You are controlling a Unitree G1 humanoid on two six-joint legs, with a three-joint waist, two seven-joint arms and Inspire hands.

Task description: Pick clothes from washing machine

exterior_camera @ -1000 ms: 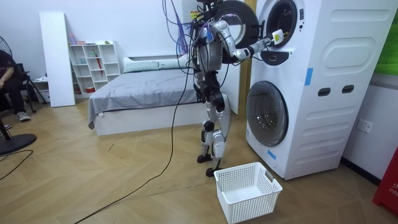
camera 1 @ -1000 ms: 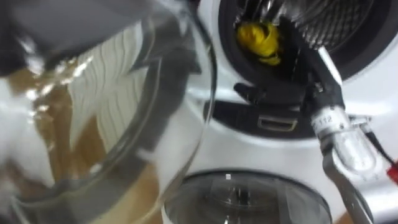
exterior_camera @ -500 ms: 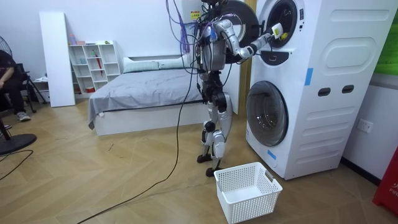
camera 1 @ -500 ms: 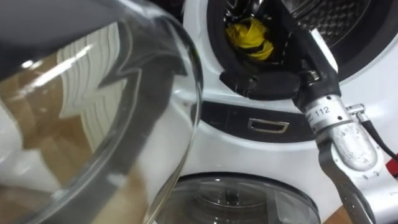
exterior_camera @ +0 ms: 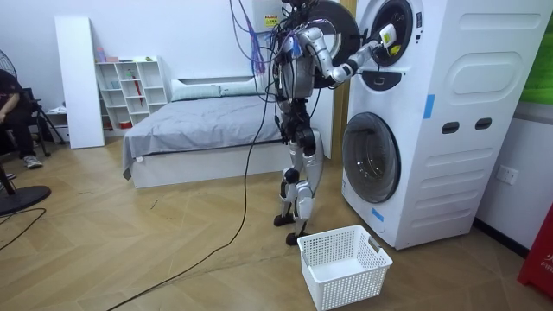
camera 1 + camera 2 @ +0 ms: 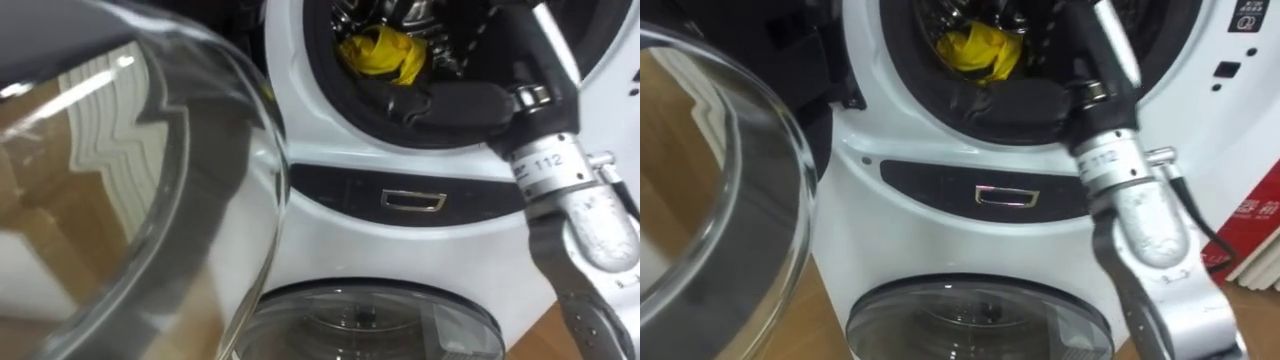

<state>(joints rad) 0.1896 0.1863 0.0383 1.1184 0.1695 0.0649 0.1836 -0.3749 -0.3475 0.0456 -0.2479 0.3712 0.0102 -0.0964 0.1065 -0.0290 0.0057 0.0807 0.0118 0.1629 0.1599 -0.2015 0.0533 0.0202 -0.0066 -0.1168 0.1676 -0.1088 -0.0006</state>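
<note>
Though at the open mouth of the upper washing machine, right hand just under yellow cloth, grip open.

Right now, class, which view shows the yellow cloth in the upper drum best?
The left eye view: the yellow cloth lies bunched and close in the drum opening. The right eye view shows much the same; the room view, a mere yellow speck.
</note>
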